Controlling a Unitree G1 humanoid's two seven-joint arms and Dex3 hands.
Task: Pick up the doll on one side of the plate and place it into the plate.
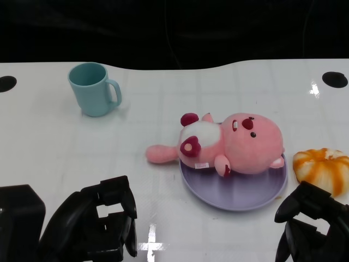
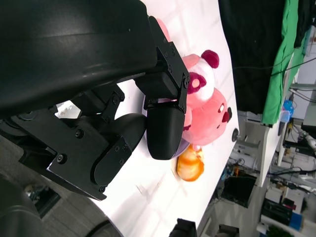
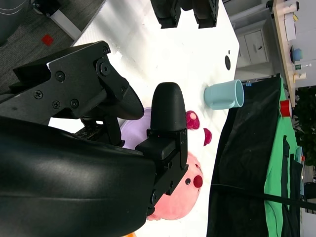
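Head view: pink plush doll (image 1: 240,143) lies across the round lilac plate (image 1: 240,197) on the white worktop (image 1: 65,147); left robot hand (image 1: 103,224) and right robot hand (image 1: 311,224) hang spread, holding nothing.

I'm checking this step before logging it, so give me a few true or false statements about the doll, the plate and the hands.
1. The pink doll lies partly on the purple plate. True.
2. The left hand holds the doll. False: it holds nothing and is apart from it.
3. The teal mug stands upright, off the plate. True.
4. The orange pumpkin toy sits on the plate. False: it rests on the table beside it.
5. The right hand grips the mug. False: it holds nothing.
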